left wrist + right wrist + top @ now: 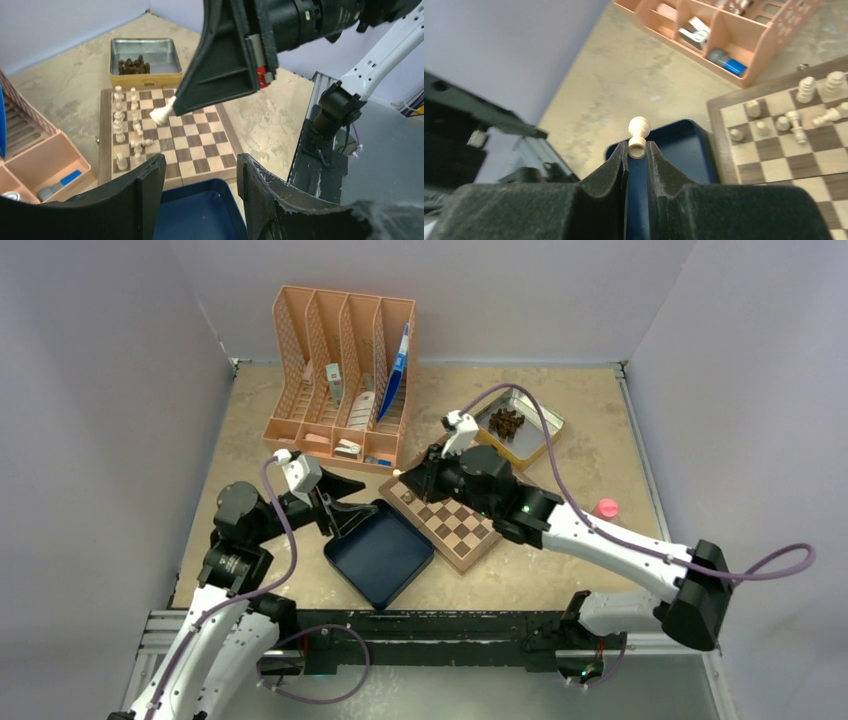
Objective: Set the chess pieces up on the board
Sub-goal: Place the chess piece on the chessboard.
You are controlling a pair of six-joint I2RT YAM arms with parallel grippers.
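On the mottled beige worktop (590,430), the square wooden chessboard with tan and dark brown checks (455,528) lies just beside the dark blue square tray (378,558). The right hand (637,150) hangs over the board, pinched closed on a pale beige wooden pawn (638,135). The left hand (200,175) hovers above the tray, fingers parted and empty. The right arm is therefore nearer, with the board straight below it. The pawn's long axis runs on from the fingertips, slanted rather than upright, so I judge it needs tipping vertical first. Other pale wooden chess pieces (119,125) crowd the board's side towards the peach plastic organiser (340,370), at least one toppled. No writing is legible.
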